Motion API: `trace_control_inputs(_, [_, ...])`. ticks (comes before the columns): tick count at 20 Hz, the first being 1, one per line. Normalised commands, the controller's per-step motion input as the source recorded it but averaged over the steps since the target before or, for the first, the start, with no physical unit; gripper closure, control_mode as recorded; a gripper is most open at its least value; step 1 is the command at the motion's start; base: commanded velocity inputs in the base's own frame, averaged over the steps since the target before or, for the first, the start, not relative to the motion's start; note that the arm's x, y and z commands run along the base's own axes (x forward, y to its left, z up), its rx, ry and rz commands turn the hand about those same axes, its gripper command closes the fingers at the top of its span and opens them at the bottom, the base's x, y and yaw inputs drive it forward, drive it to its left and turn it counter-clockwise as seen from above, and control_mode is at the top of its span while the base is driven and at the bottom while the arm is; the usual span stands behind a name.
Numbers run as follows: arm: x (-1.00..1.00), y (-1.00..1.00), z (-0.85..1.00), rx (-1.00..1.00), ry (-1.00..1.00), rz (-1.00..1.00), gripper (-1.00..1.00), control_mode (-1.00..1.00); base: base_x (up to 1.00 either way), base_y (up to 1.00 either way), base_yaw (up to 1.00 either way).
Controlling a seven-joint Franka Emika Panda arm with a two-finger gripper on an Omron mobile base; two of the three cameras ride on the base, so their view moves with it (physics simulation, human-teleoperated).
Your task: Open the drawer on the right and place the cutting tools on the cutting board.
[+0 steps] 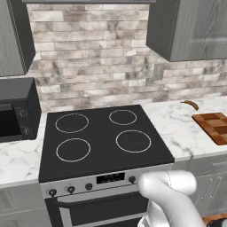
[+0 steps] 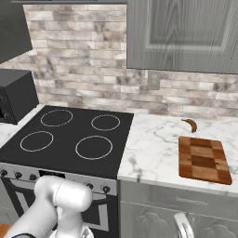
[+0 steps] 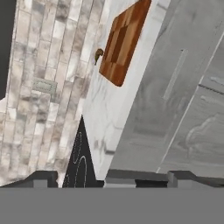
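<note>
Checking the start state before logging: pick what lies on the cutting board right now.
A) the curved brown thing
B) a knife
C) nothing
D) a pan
C: the cutting board is bare, the curved brown thing lies on the counter behind it, and the drawer is shut.

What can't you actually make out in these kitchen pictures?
- The drawer is closed, so its inside and any cutting tools are hidden behind its grey front.
- The cutting board is cut off by the right edge of the left base view.
- The small curved brown thing behind the board is too small to identify.
- The gripper: just the dark fingertips rise at the bottom of the hand view, so open or shut is unclear.
</note>
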Motion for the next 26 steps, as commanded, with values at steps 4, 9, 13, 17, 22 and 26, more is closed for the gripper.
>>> trace_control_inputs(4, [0.23, 0.0, -0.4, 0.0, -0.05, -0.01, -1.0, -1.0, 0.0, 0.0, 0.0])
trace_control_inputs(9, [0.35, 0.0, -0.35, 0.0, -0.06, 0.0, -1.0, -1.0, 0.0, 0.0, 0.0])
trace_control_inputs(13, [0.47, 0.0, -0.3, 0.01, -0.02, 0.0, -1.0, -1.0, 0.0, 0.0, 0.0])
trace_control_inputs(17, [0.5, -0.06, -0.28, 0.05, -0.01, 0.0, -1.0, -1.0, 0.0, 0.0, 0.0])
trace_control_inputs(22, [0.54, -0.12, -0.26, 0.07, -0.03, 0.0, -1.0, -1.0, 0.0, 0.0, 0.0])
trace_control_inputs(26, [0.44, -0.23, -0.32, 0.02, -0.03, 0.0, -1.0, -1.0, 0.0, 0.0, 0.0])
